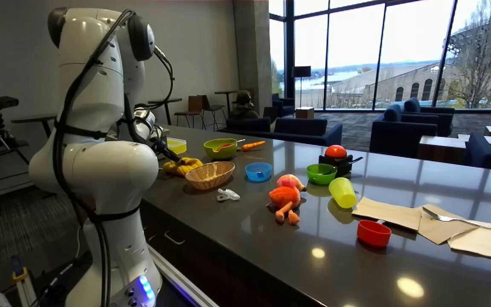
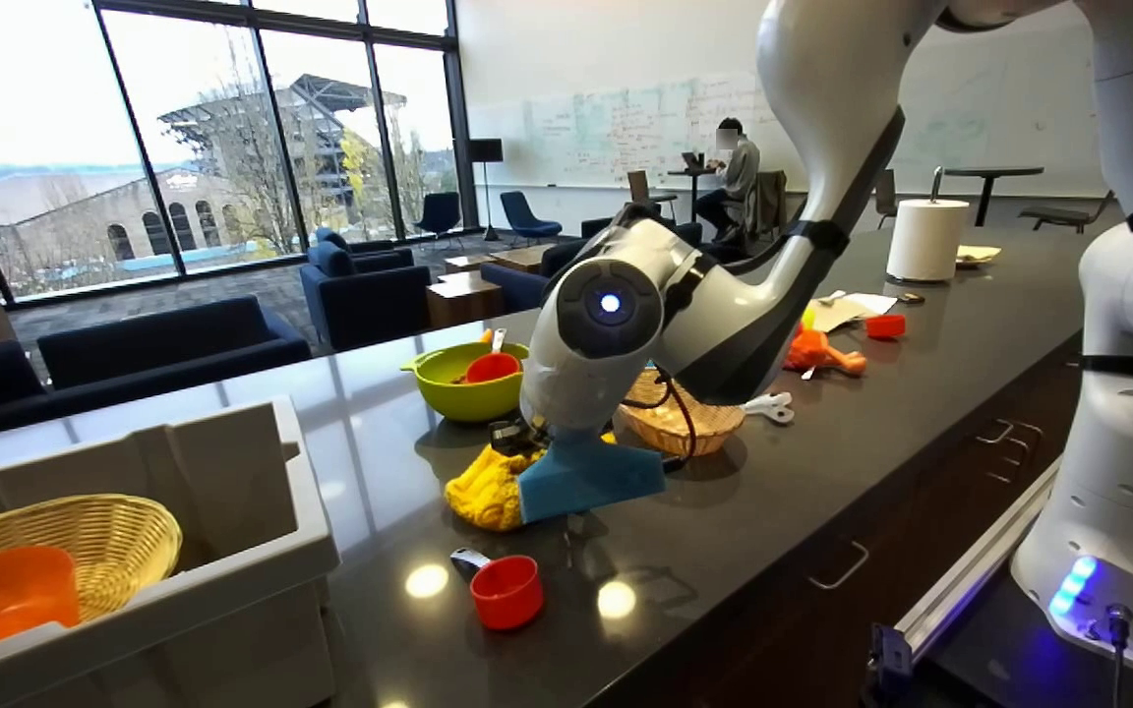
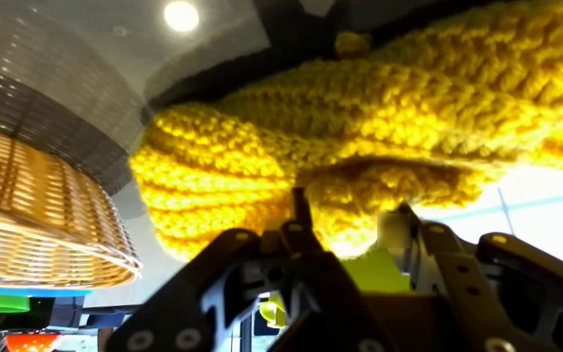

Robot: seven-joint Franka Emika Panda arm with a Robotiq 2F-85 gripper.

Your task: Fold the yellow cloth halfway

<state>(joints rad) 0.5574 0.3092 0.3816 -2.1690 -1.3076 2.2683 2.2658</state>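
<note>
The yellow cloth (image 1: 192, 165) is knitted, thick and rumpled, and lies bunched on the dark counter beside a wicker basket. It also shows in an exterior view (image 2: 484, 492), partly hidden behind the wrist, and fills much of the wrist view (image 3: 223, 161). My gripper (image 3: 351, 201) is at the cloth with its fingers apart. A bunched fold shows between the fingers, against the left finger in the picture. A gap with green behind shows near the right finger. In an exterior view the gripper (image 2: 517, 438) reaches the cloth from above; its fingertips are mostly hidden.
The wicker basket (image 1: 210, 175) stands close by, also in the wrist view (image 3: 42, 220). Near it are a green bowl (image 1: 215, 151), a blue bowl (image 1: 258, 172) and a white clip (image 1: 228, 195). A red measuring cup (image 2: 507, 595) and a grey bin (image 2: 316, 531) stand near the cloth.
</note>
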